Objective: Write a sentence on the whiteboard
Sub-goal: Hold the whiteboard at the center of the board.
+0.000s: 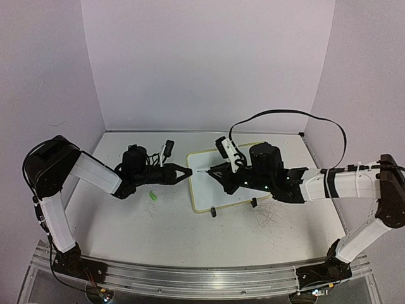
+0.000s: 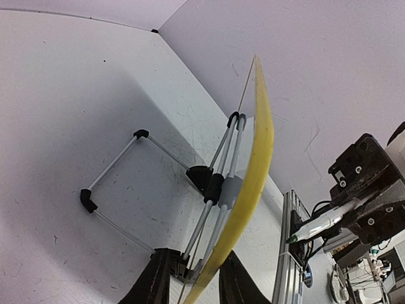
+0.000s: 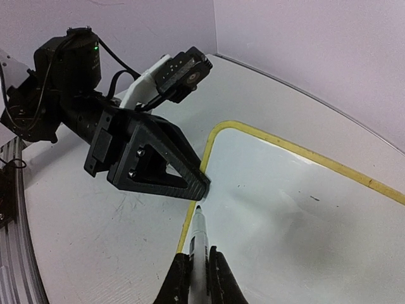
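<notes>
The whiteboard with its pale yellow rim stands tilted on a wire stand at the table's middle. My left gripper is part open around its left edge. In the left wrist view the rim runs edge-on between the fingers of the left gripper. My right gripper is shut on a marker. The marker's tip hovers a little off the board face, just inside the left rim and next to the left gripper's fingertip. No green sentence shows on the board.
A small green marker cap lies on the table left of the board. Two black clip feet stick out at the board's near edge. The wire stand spreads behind the board. White walls enclose the table.
</notes>
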Controlling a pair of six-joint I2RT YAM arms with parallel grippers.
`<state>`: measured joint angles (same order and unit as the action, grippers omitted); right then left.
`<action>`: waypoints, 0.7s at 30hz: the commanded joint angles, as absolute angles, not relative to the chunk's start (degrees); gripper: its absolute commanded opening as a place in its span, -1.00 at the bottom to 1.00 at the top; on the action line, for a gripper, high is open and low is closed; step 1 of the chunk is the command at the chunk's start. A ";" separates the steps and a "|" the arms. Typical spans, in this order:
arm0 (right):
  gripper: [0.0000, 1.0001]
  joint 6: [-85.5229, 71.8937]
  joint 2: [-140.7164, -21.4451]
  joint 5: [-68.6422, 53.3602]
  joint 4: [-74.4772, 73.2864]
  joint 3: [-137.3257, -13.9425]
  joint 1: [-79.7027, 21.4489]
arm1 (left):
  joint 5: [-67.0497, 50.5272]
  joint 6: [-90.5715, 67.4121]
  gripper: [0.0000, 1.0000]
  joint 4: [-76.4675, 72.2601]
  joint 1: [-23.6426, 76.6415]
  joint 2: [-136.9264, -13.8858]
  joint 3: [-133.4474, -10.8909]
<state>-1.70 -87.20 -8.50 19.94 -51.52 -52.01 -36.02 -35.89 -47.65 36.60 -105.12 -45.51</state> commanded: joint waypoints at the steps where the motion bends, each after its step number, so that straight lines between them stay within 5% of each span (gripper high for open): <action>1: -1.00 -1.35 -88.05 -7.13 23.46 -50.91 -52.71 | -36.61 -34.62 -0.46 -50.19 36.59 -105.38 -47.74; 16: -1.00 -3.32 -89.54 -2.55 26.02 -52.51 -52.76 | -35.69 -33.27 -0.53 -50.14 36.48 -104.16 -47.30; 21: -1.00 -2.68 -89.35 -2.23 25.76 -53.23 -52.82 | -35.57 -33.12 -0.35 -50.10 35.99 -102.81 -46.87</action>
<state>-3.01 -89.14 -3.42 23.49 -50.78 -52.45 -35.79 -34.35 -48.01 36.54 -105.19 -45.71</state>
